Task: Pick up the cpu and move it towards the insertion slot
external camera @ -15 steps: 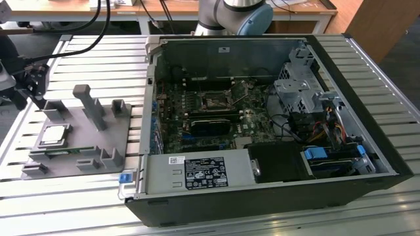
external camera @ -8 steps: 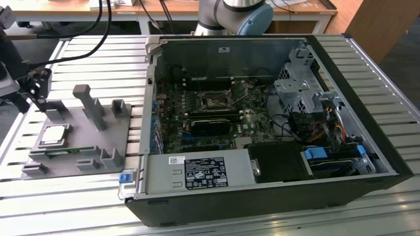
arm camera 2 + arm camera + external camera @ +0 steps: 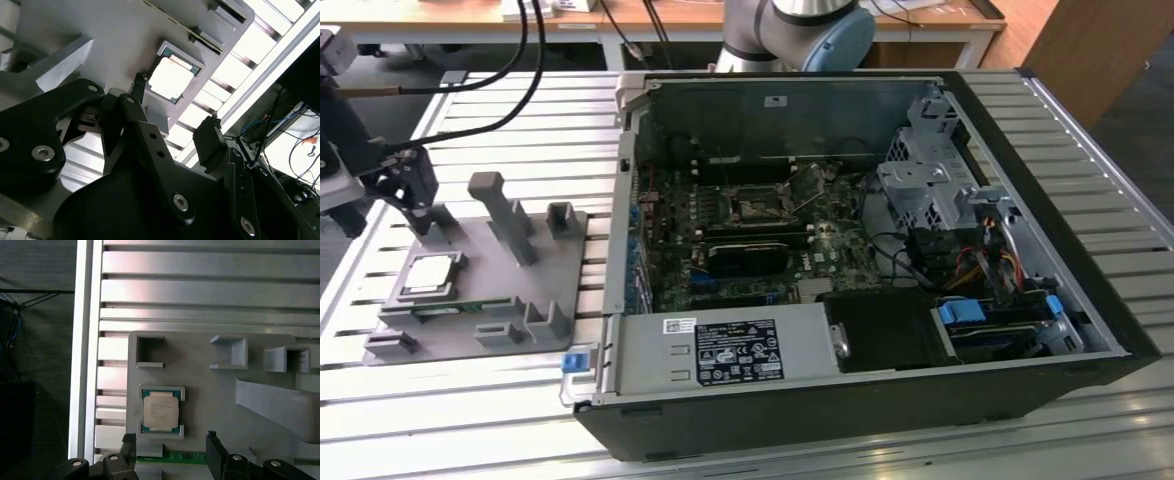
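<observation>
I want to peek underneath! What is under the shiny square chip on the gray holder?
The cpu lies flat in a shallow pocket of the gray holder. The pocket's floor is covered by the chip itself, so it cannot be seen.

Downward-pointing hand (image 3: 170, 437), fingers (image 3: 130, 447) spread wide apart.

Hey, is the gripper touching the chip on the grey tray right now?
Apart. In the first wrist view the gripper is open, with both fingertips stopping short of the chip and bare grey tray visible between them and it.
</observation>
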Controlling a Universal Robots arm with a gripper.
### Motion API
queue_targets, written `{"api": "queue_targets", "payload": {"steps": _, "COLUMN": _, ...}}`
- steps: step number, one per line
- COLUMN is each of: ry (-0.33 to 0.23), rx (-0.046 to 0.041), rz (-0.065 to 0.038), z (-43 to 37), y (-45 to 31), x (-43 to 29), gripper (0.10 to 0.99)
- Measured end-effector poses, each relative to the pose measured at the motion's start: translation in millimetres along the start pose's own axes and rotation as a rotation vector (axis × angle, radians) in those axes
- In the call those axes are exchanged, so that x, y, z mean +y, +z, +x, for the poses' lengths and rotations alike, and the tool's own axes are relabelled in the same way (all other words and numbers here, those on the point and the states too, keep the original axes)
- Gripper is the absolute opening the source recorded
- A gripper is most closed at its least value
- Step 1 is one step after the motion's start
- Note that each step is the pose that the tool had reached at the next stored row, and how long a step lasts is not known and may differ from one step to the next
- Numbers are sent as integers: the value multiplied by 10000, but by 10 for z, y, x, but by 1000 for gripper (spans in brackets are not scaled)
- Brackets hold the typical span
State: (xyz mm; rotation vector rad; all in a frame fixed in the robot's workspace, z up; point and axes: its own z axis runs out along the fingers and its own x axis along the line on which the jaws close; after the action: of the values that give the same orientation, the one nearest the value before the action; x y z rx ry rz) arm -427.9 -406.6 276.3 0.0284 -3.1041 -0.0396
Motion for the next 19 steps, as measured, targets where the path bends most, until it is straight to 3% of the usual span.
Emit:
{"api": "queue_targets", "payload": {"steps": 1, "ry": -1, "rx": -2, "rz": 2, "z": 2, "y": 19, "x": -1, "gripper": 663}}
{"api": "queue_targets", "payload": {"steps": 19, "ry": 0, "rx": -28, "rz": 34, "z": 45, "y": 315, "x": -13, "gripper": 663}}
